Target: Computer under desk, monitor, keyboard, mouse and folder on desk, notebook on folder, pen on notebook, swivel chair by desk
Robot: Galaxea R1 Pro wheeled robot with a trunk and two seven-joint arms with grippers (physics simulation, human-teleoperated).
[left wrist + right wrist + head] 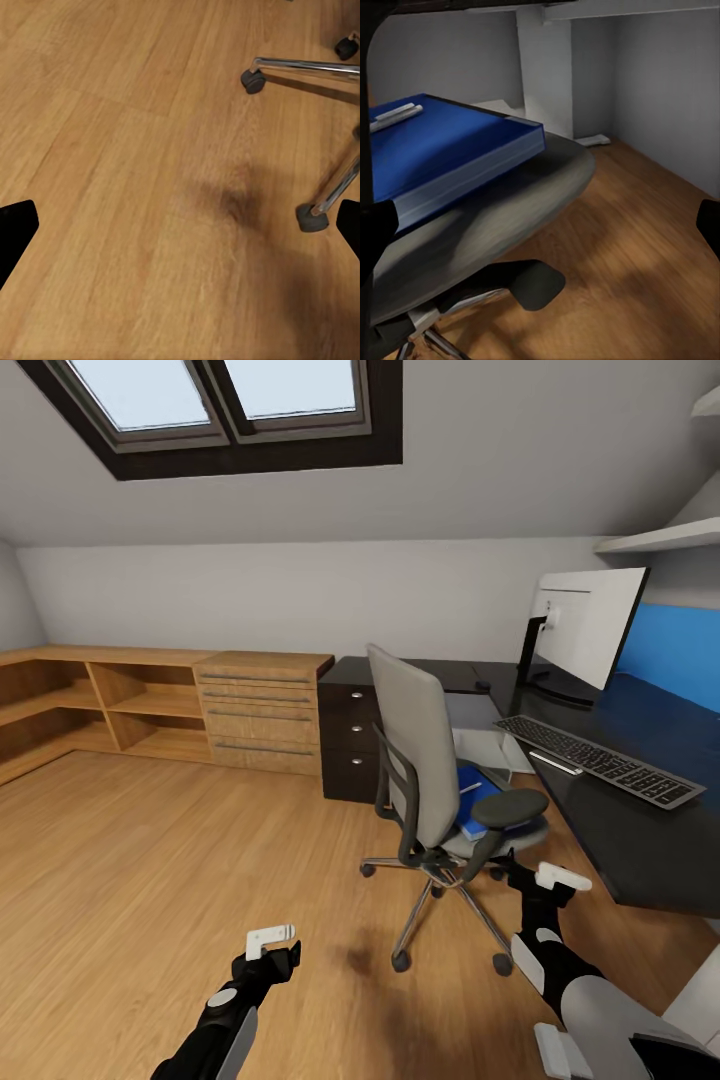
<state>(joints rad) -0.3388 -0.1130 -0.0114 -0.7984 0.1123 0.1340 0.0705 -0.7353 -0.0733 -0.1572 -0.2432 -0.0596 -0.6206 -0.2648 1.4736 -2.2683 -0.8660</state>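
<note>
The grey swivel chair (425,770) stands on the wood floor in front of the black desk (640,830). On its seat lies the blue folder (480,800) (442,150), with a white pen (394,114) on top; I cannot tell the notebook apart from it. The monitor (585,625) and the keyboard (600,760) are on the desk. The light grey computer (480,735) sits under it. A small dark lump (482,685) beside the monitor stand may be the mouse. My right gripper (548,880) (540,225) is open, low beside the seat's edge. My left gripper (272,948) (180,225) hangs open over bare floor.
The desk's dark drawer unit (350,740) adjoins a low oak chest (262,710) and open oak shelves (100,705) along the back wall. The chair's chrome legs and castors (253,81) spread near my left gripper. A sloped ceiling with a skylight (220,400) is overhead.
</note>
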